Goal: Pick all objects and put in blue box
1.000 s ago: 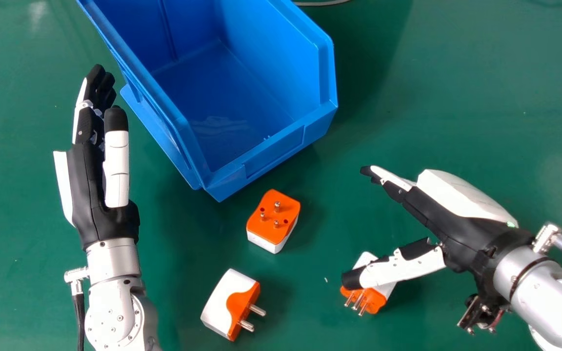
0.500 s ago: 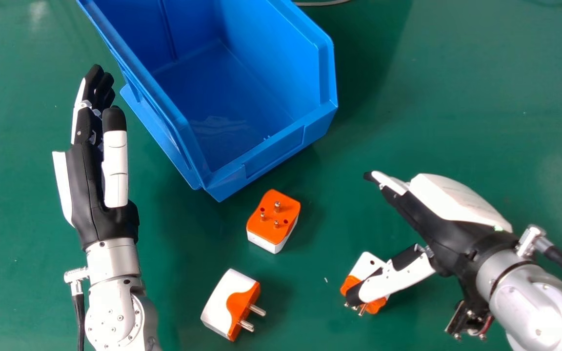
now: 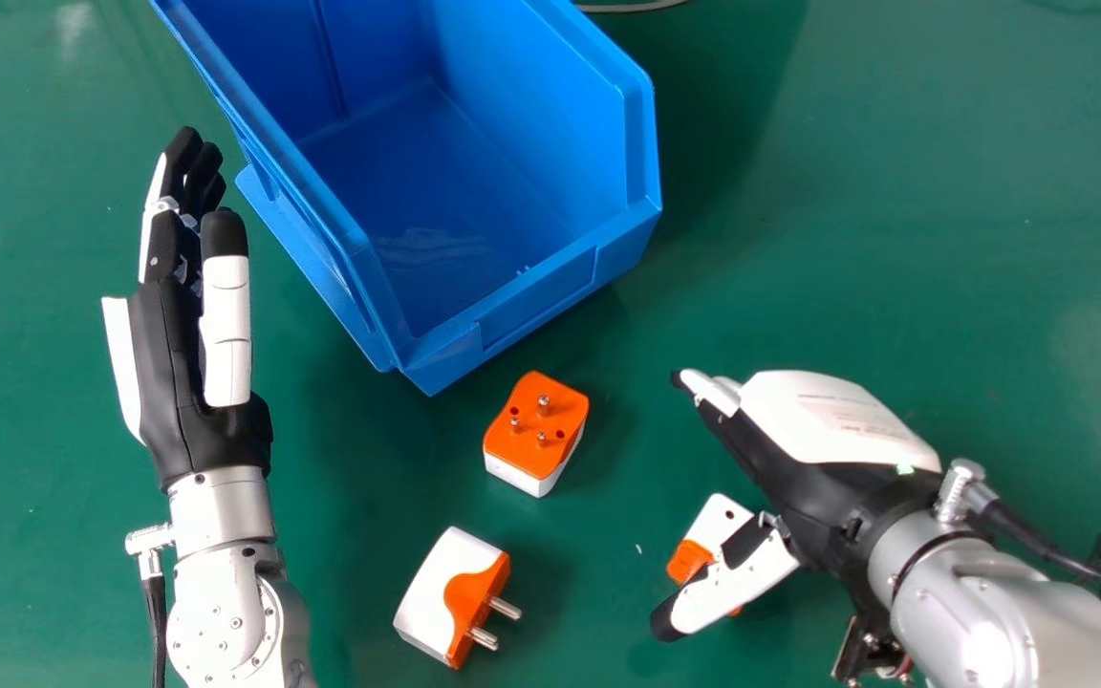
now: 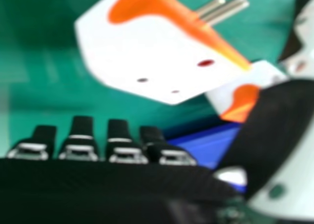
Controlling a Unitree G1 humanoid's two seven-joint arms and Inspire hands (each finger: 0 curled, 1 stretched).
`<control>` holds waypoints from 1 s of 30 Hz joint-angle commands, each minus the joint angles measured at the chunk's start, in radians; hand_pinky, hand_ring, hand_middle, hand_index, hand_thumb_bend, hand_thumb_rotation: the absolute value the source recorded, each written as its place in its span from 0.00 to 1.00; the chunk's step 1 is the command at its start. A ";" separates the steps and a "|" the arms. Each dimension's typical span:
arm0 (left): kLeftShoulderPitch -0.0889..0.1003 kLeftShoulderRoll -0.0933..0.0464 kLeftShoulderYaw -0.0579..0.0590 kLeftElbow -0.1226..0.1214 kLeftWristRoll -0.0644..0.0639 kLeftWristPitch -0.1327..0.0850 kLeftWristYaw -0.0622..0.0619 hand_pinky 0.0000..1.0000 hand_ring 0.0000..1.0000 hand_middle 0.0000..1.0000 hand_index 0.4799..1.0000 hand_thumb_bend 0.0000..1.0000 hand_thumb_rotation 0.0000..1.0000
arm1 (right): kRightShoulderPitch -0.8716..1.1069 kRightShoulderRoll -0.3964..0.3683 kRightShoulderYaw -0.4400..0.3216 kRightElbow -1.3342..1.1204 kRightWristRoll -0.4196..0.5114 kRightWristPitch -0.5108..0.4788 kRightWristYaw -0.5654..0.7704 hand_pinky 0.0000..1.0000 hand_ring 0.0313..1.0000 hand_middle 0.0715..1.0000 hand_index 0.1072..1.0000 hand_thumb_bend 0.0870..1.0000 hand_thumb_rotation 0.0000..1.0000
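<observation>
My right hand (image 3: 799, 459) hangs open over the right orange and white plug adapter (image 3: 694, 562), its thumb crossing above and partly hiding the adapter. In the right hand view that adapter (image 4: 152, 52) lies past the fingertips of my right hand (image 4: 117, 140), not gripped. A second adapter (image 3: 536, 430) sits pins up just in front of the blue box (image 3: 536, 296). The third adapter (image 3: 450, 592) rests on its side nearer the front edge, pins towards the right. Left of the box my left hand (image 3: 173, 363) is held open with straight fingers.
The green table (image 3: 895, 191) extends around everything. Part of a cable (image 3: 632, 8) lies behind the box. The box's left wall stands close beside my left hand's fingers.
My right hand has moved left and towards the front edge and turned slightly, so its thumb now crosses the right adapter differently. The left hand, box and adapters look unmoved.
</observation>
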 commanded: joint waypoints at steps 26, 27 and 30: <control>-0.005 -0.006 -0.006 -0.018 -0.002 -0.011 -0.012 0.93 0.93 0.91 0.79 0.84 0.83 | 0.049 0.018 -0.027 0.062 -0.025 -0.054 -0.047 0.99 0.95 0.95 0.97 0.77 0.45; -0.003 -0.005 -0.007 -0.021 -0.001 -0.010 -0.012 0.93 0.93 0.91 0.78 0.84 0.83 | 0.052 0.016 -0.029 0.064 -0.029 -0.056 -0.051 0.99 0.96 0.96 0.97 0.77 0.45; 0.000 -0.005 -0.005 -0.024 -0.001 -0.010 -0.012 0.93 0.93 0.91 0.79 0.84 0.83 | 0.066 0.019 -0.036 0.068 -0.031 -0.059 -0.071 0.99 0.96 0.96 0.97 0.78 0.46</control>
